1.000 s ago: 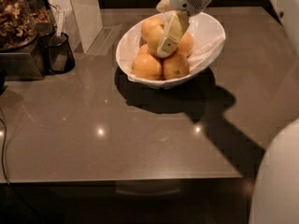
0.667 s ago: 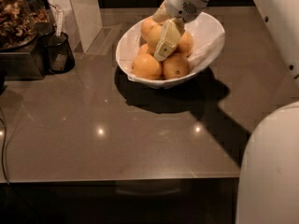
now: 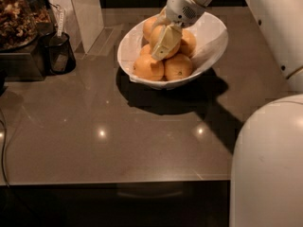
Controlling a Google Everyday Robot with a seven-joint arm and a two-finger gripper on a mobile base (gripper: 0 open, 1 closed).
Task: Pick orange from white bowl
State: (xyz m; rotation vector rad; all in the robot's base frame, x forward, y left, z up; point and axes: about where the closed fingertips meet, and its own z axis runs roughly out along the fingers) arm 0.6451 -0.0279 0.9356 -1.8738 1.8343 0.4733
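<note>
The white bowl (image 3: 208, 41) stands at the back middle of the dark countertop and holds several round citrus fruits. The orange (image 3: 155, 34), the paler fruit on top of the pile, lies at the bowl's upper left and is partly hidden by my gripper. My gripper (image 3: 165, 43) reaches down from the upper right into the bowl and sits right against this top fruit. Deeper-orange fruits lie at the front (image 3: 148, 67) and beside it (image 3: 178, 67), and another on the right (image 3: 188, 41).
A small dark cup (image 3: 59, 56) stands at the left next to a container of brownish food (image 3: 16, 18). A pale wall panel (image 3: 85, 8) stands behind. My white arm (image 3: 279, 27) and body (image 3: 267, 164) fill the right side. The counter's front edge (image 3: 118, 182) runs below.
My gripper has shifted slightly left and down onto the top fruit. My white body has come further into view at the right.
</note>
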